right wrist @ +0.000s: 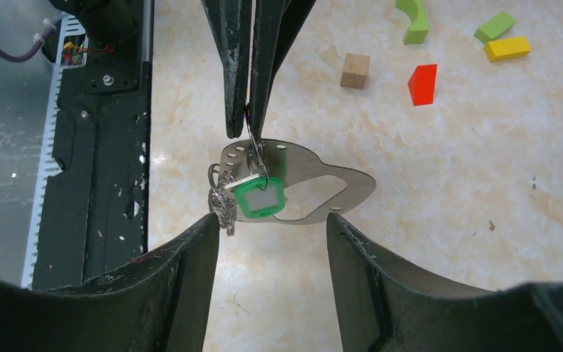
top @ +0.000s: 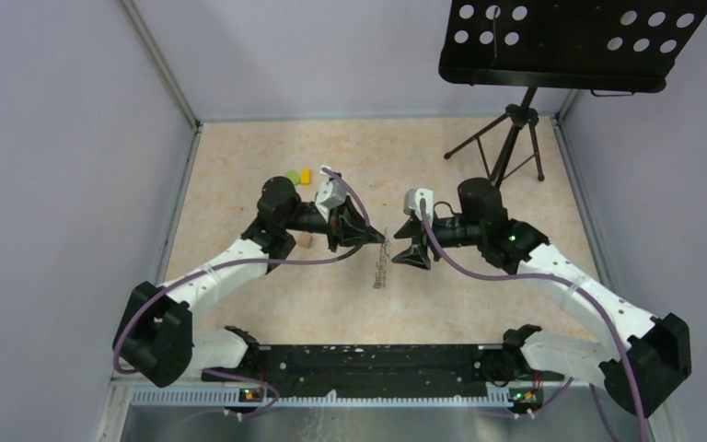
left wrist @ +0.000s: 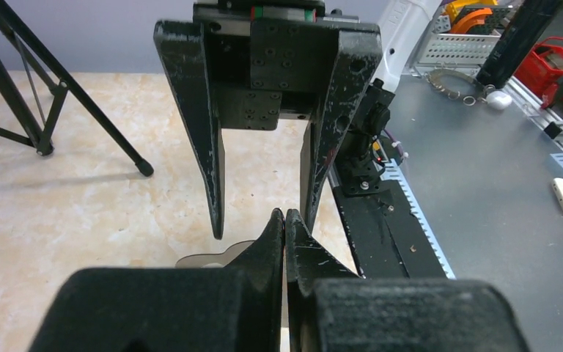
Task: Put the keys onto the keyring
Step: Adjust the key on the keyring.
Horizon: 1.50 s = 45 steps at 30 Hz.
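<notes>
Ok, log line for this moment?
left gripper: shut on keyring | keys, green tag: hanging under it | right gripper: open, close to keys

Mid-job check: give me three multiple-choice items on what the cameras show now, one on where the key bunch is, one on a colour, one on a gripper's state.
1. Where is the key bunch?
A. Clamped in the right gripper.
B. Hanging from the left gripper.
C. Lying loose, held by neither.

2. What colour is the tag on it?
A. Red.
B. Blue.
C. Green.

3. How does the right gripper stand?
A. Open, holding nothing.
B. Shut on the tag.
C. Shut and empty.

Answers:
1 B, the left gripper's shut fingertips pinch the bunch's ring.
2 C, the right wrist view shows a bright green frame.
3 A, its fingers stand wide apart in both wrist views.
</notes>
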{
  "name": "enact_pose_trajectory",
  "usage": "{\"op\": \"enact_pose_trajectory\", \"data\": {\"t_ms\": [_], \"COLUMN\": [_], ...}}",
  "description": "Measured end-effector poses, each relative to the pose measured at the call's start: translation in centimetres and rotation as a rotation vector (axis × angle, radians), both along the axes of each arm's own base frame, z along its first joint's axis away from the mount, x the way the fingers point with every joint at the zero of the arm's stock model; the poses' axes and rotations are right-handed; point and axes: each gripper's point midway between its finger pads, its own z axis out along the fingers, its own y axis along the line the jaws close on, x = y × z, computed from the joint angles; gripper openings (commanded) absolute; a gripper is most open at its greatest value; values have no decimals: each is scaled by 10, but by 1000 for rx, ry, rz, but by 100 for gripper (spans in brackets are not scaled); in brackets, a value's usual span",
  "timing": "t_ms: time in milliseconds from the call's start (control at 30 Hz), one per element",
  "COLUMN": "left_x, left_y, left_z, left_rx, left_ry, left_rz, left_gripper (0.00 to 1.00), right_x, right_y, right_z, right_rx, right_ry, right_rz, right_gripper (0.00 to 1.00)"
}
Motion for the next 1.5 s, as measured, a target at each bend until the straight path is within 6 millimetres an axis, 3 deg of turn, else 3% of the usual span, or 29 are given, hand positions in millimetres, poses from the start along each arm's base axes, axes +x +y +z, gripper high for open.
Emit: {"op": "enact_pose_trajectory", "data": {"t_ms": [267, 667, 1500], "left_x": [-3, -6, -7], "left_y": [0, -1, -2], "left_z": [-6, -9, -5], "left_rx": [0, -19, -48], "left_ry": [31, 87, 98], "left_rz": [-16, -39, -45], "left_gripper": [0, 0, 0], "right_x": [-2, 1, -6], "right_y": [-2, 5, 13], "right_z": [21, 24, 25], "right_rx": [43, 74, 109], "right_ry": [-66, -43, 13], "right_rz": [-5, 2, 56], "right_gripper": [47, 34, 24]}}
